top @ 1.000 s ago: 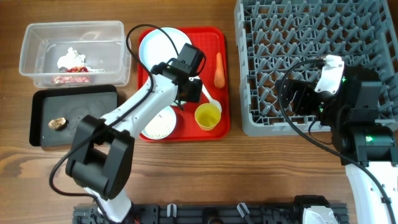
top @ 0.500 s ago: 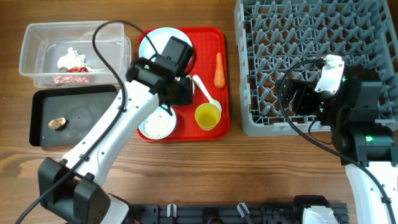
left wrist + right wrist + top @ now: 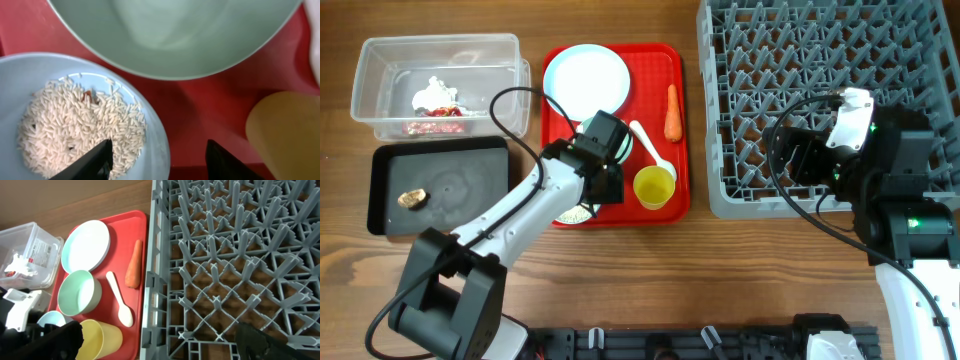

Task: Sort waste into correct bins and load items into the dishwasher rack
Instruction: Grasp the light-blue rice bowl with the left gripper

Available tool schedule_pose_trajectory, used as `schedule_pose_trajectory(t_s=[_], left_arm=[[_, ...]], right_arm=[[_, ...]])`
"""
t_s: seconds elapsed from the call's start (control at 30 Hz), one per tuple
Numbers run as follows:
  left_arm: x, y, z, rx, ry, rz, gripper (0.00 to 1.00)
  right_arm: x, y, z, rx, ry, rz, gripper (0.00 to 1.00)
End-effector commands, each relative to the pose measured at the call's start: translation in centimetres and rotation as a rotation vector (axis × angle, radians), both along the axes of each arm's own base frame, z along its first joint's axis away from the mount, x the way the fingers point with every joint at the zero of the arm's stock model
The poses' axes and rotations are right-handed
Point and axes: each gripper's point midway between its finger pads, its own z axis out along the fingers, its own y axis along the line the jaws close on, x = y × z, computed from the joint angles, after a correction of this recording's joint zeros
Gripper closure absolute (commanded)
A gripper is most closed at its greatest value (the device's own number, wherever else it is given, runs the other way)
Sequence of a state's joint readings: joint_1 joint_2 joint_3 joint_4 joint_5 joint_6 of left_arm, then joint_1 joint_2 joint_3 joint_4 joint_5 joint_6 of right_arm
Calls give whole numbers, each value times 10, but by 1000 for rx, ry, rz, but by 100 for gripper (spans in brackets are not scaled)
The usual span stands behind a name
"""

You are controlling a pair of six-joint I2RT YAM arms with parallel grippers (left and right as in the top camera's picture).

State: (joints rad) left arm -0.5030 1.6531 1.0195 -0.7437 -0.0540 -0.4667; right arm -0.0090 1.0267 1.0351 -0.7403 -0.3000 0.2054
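My left gripper [image 3: 599, 189] is open over the front of the red tray. In the left wrist view its fingers straddle the right rim of a light blue bowl [image 3: 155, 145] of white rice [image 3: 75, 127], left finger [image 3: 95, 161] over the rice. A mint bowl [image 3: 175, 35] and the yellow cup [image 3: 285, 135] lie close by. The plate [image 3: 586, 78], spoon [image 3: 650, 150], carrot [image 3: 672, 112] and cup [image 3: 653, 187] are on the tray. My right gripper [image 3: 798, 155] is open and empty over the grey rack's [image 3: 840, 60] front left part.
The clear tub [image 3: 380, 60] at back left holds a white tissue [image 3: 428, 95] and a red-and-white wrapper [image 3: 432, 127]. The black tray [image 3: 460, 190] in front of it holds a brownish lump [image 3: 413, 198]. The red tray [image 3: 665, 60] lies between tub and rack.
My left arm has swung from over the plate toward the tray's front and now hangs low over the rice bowl. The plate is uncovered. The right arm has not moved.
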Motion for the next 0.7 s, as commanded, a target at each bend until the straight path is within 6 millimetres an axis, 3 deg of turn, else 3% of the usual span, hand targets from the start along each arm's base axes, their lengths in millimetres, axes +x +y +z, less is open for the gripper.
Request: schedule_pose_trajectory(t_s=[0.0, 0.53, 0.67], left_arm=[[-9, 4, -15, 0, 24, 14, 48], [-8, 4, -21, -2, 20, 14, 96], [-7, 3, -16, -5, 20, 13, 96]], right_arm=[[2, 3, 8, 13, -16, 9, 0], [2, 3, 8, 13, -17, 9, 0], [3, 3, 9, 13, -20, 9, 0]])
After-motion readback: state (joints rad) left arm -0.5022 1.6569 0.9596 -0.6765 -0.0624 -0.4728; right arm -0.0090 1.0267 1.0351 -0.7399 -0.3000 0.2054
